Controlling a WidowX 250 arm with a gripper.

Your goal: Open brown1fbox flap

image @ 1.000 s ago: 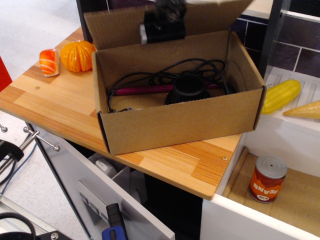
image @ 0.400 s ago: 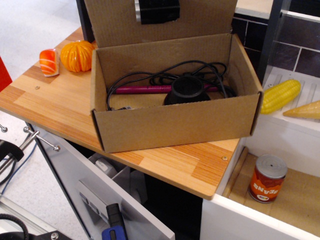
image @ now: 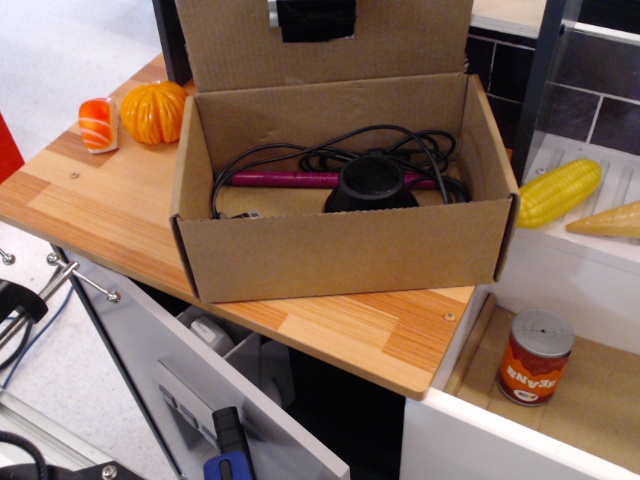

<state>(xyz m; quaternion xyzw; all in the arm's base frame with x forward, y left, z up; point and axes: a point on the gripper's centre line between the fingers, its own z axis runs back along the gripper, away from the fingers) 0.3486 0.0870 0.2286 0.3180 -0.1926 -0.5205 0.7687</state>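
Cardboard here is light and stiff: brown1fbox (image: 345, 250) sits mid-frame, flap (image: 400, 40) upright at top. Gripper (image: 312, 18) meets its upper edge; you can't tell the fingers' state.

Plain brown box (image: 340, 245), magenta wand (image: 290, 179), black cord (image: 300, 155), orange can (image: 532, 357).
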